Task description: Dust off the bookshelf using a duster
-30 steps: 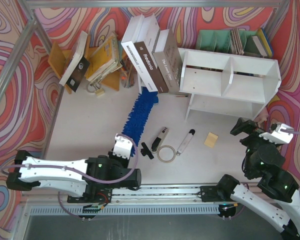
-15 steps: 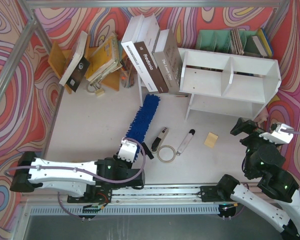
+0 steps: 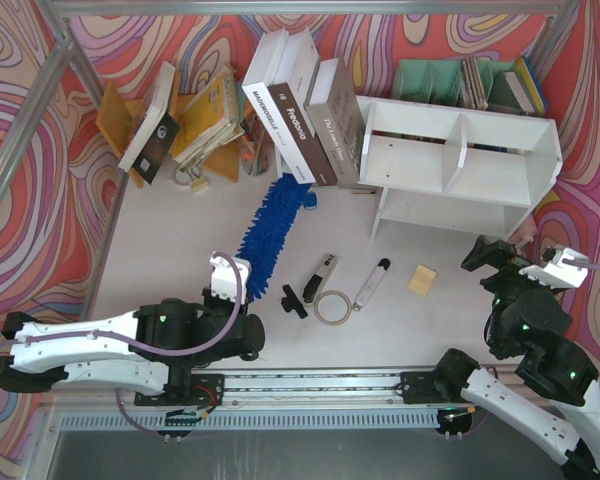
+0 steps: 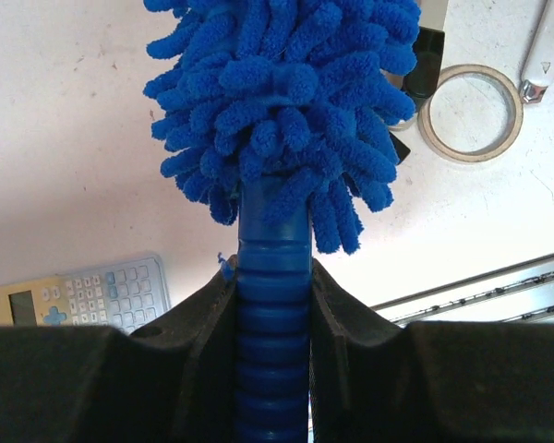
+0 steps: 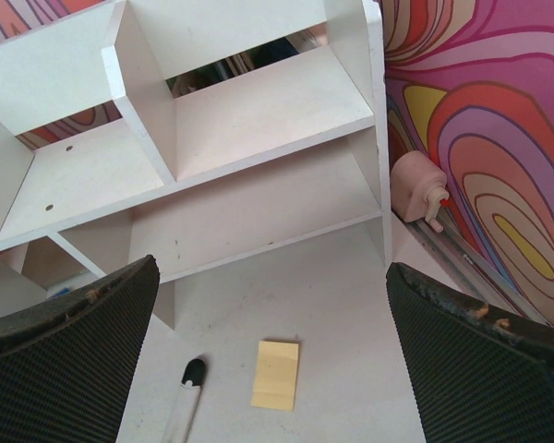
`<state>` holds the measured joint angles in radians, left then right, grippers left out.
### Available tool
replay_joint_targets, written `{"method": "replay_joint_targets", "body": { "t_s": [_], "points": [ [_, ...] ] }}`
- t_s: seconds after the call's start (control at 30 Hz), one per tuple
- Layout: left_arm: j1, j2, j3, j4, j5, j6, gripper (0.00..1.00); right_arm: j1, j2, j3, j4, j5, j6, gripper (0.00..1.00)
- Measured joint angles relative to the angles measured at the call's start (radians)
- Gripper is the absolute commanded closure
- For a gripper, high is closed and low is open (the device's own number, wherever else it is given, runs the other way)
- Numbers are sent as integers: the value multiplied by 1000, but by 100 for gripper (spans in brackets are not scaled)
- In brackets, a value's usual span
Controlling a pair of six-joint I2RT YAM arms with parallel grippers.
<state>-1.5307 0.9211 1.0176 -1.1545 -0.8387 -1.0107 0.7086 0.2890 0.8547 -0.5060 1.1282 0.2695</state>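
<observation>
Between left claw [image 4: 273, 305] jaws: duster [image 4: 282, 111] handle.

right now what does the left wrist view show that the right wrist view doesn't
Only the left wrist view: the blue duster, its ribbed handle clamped in the left gripper, a calculator and a tape ring.

Only the right wrist view: the white bookshelf with its divider, a yellow sticky-note pad, a pink object by the wall, and the open right gripper.

Both: the white tabletop, and probably the same white marker-like tool, seen from opposite ends.
</observation>
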Motion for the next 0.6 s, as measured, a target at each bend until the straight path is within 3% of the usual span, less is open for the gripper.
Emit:
{"method": "replay_joint_targets", "body": {
  "t_s": [0.47,0.6],
  "points": [
    [8,7,-210,96,57,-48,100,0,0,-8,3,-3,-4,1],
    [20,19,-204,103,68,-40,100,0,1,-8,7,-3,-4,1]
  ]
}}
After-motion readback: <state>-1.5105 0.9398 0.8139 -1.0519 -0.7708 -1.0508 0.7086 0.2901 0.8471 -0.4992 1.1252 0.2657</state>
